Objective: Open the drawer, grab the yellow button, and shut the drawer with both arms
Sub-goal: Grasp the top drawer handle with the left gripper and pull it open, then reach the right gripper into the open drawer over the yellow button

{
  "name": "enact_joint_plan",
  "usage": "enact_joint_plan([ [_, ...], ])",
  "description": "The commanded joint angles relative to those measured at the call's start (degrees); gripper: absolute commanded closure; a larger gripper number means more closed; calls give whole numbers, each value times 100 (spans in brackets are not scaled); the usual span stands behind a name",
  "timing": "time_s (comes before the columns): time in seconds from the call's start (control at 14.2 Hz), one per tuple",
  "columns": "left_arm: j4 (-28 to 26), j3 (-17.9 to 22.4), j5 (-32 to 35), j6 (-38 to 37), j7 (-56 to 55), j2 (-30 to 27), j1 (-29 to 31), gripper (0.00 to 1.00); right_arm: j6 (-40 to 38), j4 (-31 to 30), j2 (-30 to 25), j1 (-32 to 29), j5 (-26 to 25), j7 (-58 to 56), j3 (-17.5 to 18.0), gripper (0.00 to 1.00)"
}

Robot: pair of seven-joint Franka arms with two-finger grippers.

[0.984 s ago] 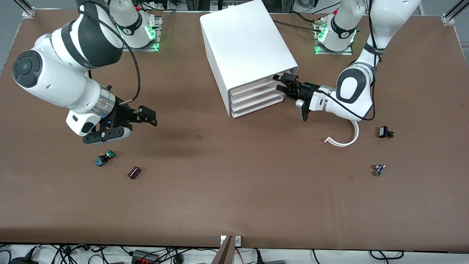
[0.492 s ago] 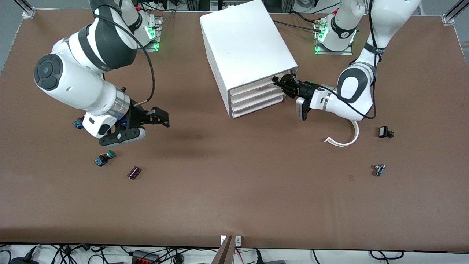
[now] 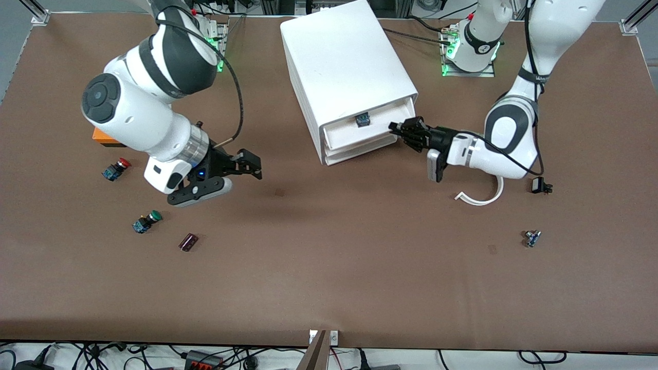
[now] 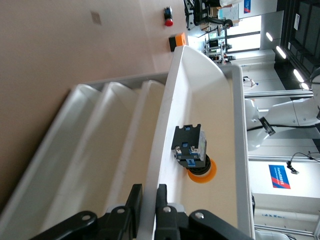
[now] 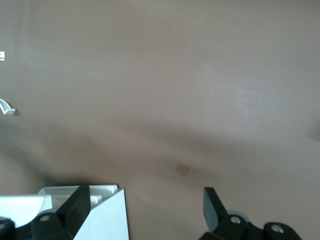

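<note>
The white cabinet point(image 3: 344, 61) stands at the table's robot side, its highest drawer point(image 3: 354, 137) pulled partly out. Inside lies the button point(image 3: 363, 119), blue-black body toward the drawer's front, yellow-orange cap toward the cabinet. My left gripper point(image 3: 397, 128) is shut on the drawer's front rim at the corner toward the left arm's end. In the left wrist view the fingers point(image 4: 134, 200) pinch the rim of the drawer point(image 4: 167, 135), with the button point(image 4: 191, 149) just inside. My right gripper point(image 3: 255, 167) hangs open over bare table beside the cabinet; the right wrist view shows the right gripper point(image 5: 145, 200) holding nothing, the cabinet point(image 5: 100, 215) at its edge.
A red-capped button point(image 3: 115, 168) and an orange block point(image 3: 103, 137) lie toward the right arm's end, with a green-capped button point(image 3: 146, 221) and a dark maroon part point(image 3: 188, 241) nearer the camera. A white curved strip point(image 3: 483, 198) and two small parts point(image 3: 540, 185) point(image 3: 532, 238) lie toward the left arm's end.
My left gripper shut on the top drawer's front and drew it out, uncovering the button. My right arm moved across the table toward the cabinet, still open.
</note>
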Motion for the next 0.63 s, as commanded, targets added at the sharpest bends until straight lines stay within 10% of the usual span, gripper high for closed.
enact_joint_plan([
  [0.0, 737, -8, 368, 84, -127, 511, 169, 96, 105, 445, 329, 195, 65, 83, -23, 0],
  [0.28, 941, -8, 458, 101, -118, 626, 248, 87, 95, 1079, 778, 512, 39, 83, -41, 0],
  [0.42, 985, -8, 458, 102, -84, 705, 266, 1, 95, 1124, 805, 679, -285, 92, -41, 0],
  [0.56, 994, -8, 466, 75, -127, 653, 292, 0, 95, 1272, 858, 881, -348, 371, -49, 0],
])
